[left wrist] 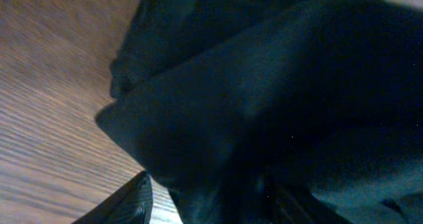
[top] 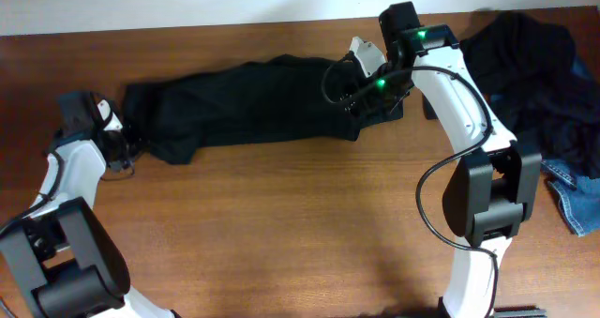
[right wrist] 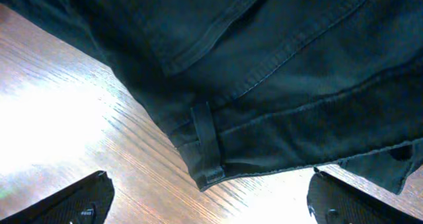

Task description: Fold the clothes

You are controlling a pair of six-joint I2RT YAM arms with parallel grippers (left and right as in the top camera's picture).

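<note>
Nearest the robot, the wooden table (top: 281, 224) lies bare between the two arms. Further in, a long black garment (top: 253, 102) stretches flat and wrinkled across the middle of the table, running left to right. The left gripper (top: 122, 142) sits at its left end. In the left wrist view a thick fold of the cloth fills the space between the two fingers, with a sliver of table beside one of them, so it cannot be told whether the jaws clamp the fabric. The right gripper (right wrist: 210, 199) hangs over the garment's right end with its fingers spread wide above bare wood, just short of a stitched waistband edge with a belt loop (right wrist: 208, 148). At the far right corner lies a rumpled pile of dark clothes (top: 530, 74), with a blue denim piece (top: 572, 201) at its near edge.
</note>
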